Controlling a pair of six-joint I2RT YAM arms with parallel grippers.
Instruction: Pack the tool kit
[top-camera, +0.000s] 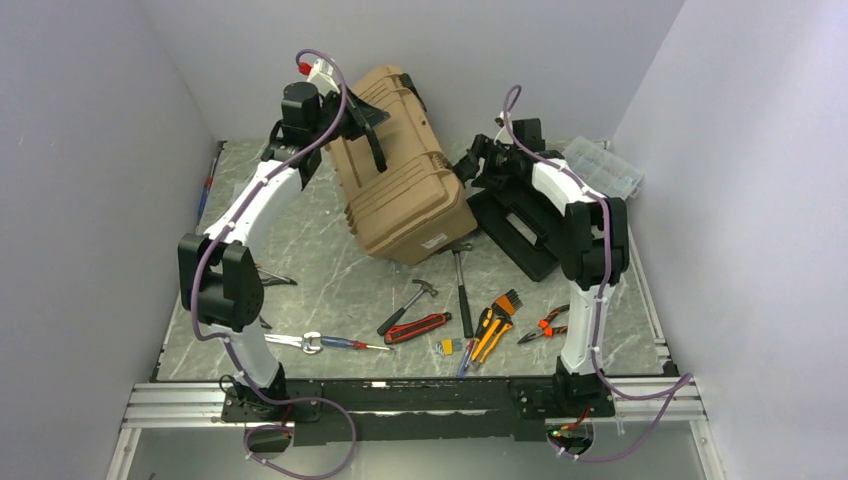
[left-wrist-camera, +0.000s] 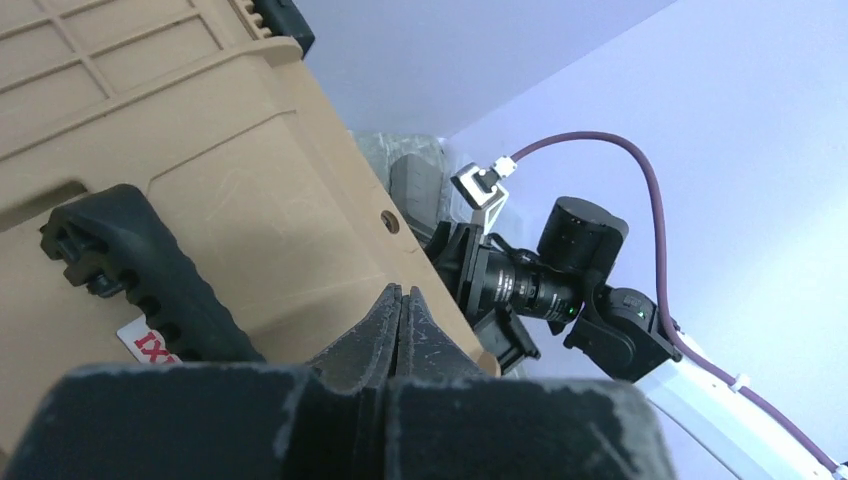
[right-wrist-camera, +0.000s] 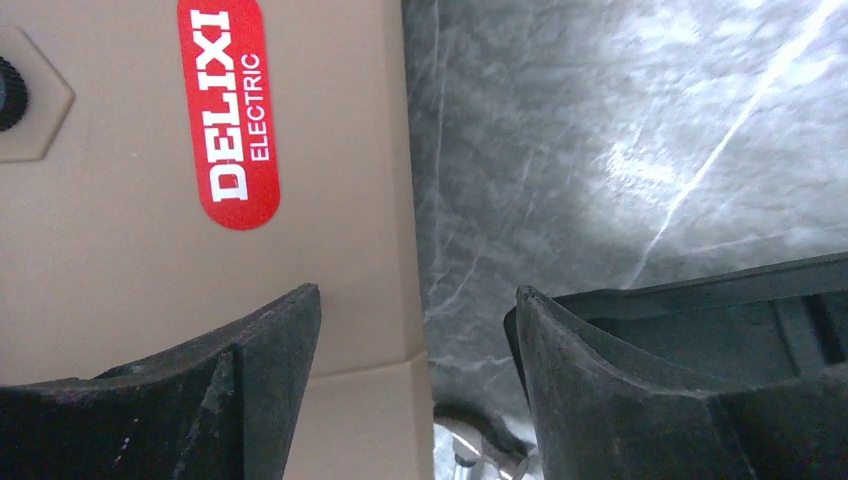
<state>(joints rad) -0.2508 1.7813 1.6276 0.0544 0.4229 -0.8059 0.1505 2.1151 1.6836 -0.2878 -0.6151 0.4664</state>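
top: closed toolbox (top-camera: 400, 185) tilted mid-table (top-camera: 320, 270), tray (top-camera: 520, 235) out, just right of it; tools (top-camera: 418, 327) loose near front edge; both arms reach to the box | left wrist: left end effector (left-wrist-camera: 400, 315) fingers pressed together beside box handle (left-wrist-camera: 140, 270) | right wrist: right end effector (right-wrist-camera: 415, 330) fingers apart, box edge between, red label (right-wrist-camera: 228, 110) close

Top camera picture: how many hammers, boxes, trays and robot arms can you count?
Hammers: 2
Tan toolbox: 1
Clear case: 1
Black tray: 1
Robot arms: 2
Total: 7
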